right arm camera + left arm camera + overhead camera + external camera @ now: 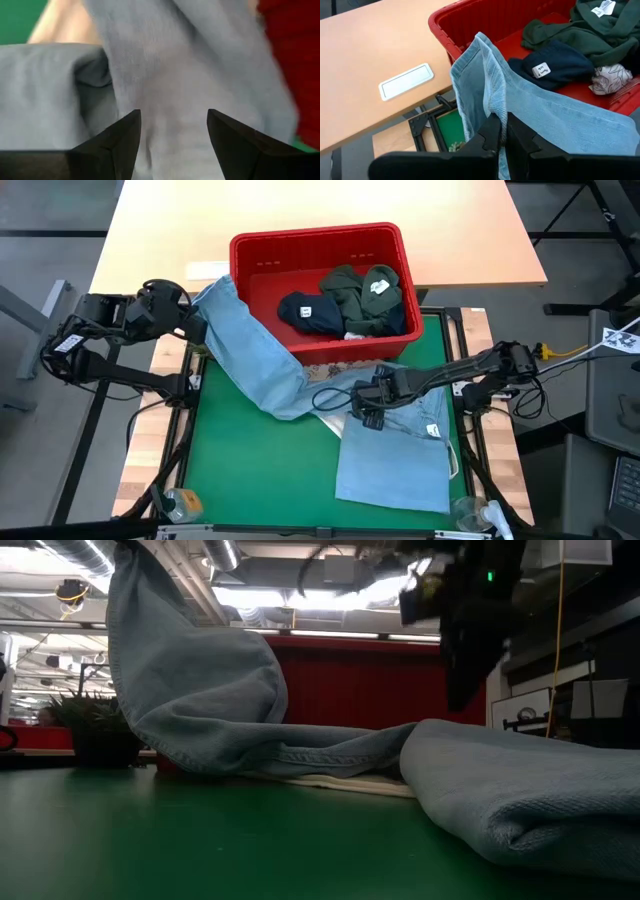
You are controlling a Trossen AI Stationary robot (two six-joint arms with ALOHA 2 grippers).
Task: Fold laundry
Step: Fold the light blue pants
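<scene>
Light blue denim jeans (300, 385) are the piece of laundry in hand. One end is lifted at the red basket's left corner, where my left gripper (197, 330) is shut on it. From there the denim drapes down to the green mat, and its wide part (395, 455) lies flat at the near right. My right gripper (366, 406) stands open over the jeans' middle, pointing steeply down, fingers (125, 135) apart above the cloth (175, 75). Navy (308, 312), olive (362, 298) and white printed (610, 80) garments lie in the basket. My left gripper pinches the jeans' narrow end (492, 107) between its two shut fingers, coming from the table's left and slanting down. The seamed edge (482, 55) stands up past the fingertips. This end is held clear of the table; the rest hangs slack onto the mat.
The red slotted basket (250, 255) stands at the mat's far edge against a wooden table (160, 230). A white cloth (328, 423) peeks out from under the jeans. The green mat (250, 470) lies bare at the near left.
</scene>
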